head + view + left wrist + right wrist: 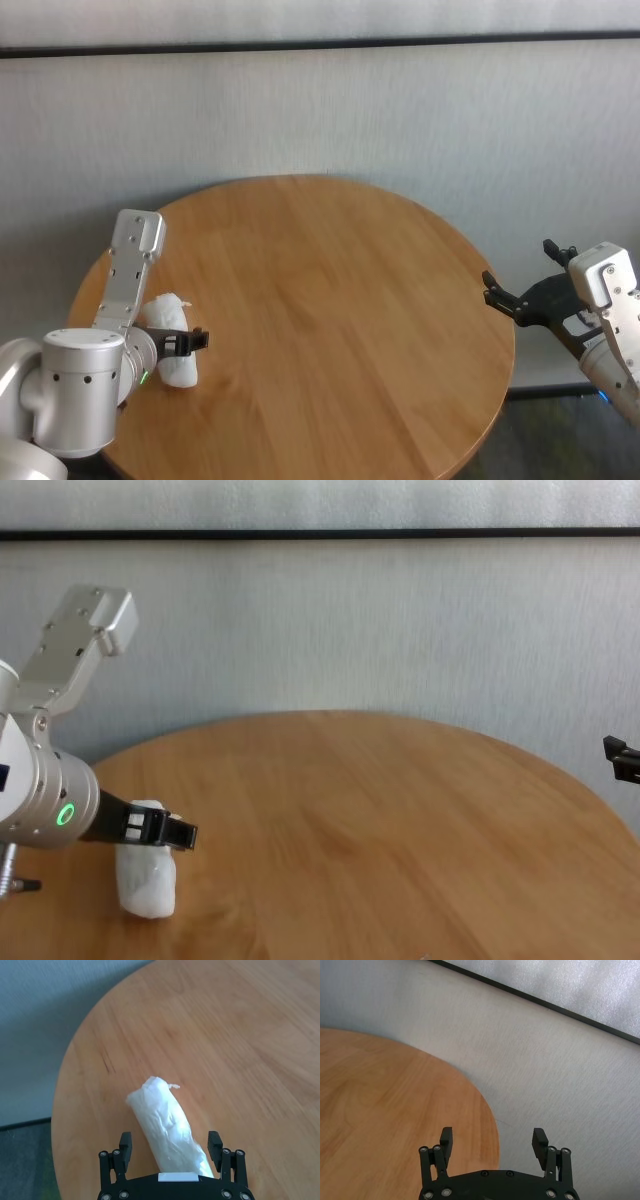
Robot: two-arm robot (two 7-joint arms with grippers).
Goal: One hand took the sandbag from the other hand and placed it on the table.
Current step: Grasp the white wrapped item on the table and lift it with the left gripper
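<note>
the left gripper [171,1149], on the green-lit arm, is held low over the near left part of the table [330,300], with its jaws spread wide and nothing clamped. the sandbag [167,1127] is seen lying flat on the wood between the two fingers [125,1146], its long axis slanting out to the left of the gripper's line, and the fingers flank its nearer end on either side. whether either finger touches the pouch cannot be told; in the left wrist view a little gap seems to be left on each side. this straddling pose is judged to be a set-up for a pinch across the narrow width of the bag, which is soft and lumpy and is likely to be squeezed and to sag when lifted. the knotted end of the sandbag is pointed away from the gripper, further onto the table.

further off, well apart from the sandbag and past the far right rim of the table, the right gripper [520,298] is held level with its jaws also spread and nothing between them. it is pointed inward toward the table, and is judged to be kept there, out of the way, as a waiting receiver for the hand-over.
</note>
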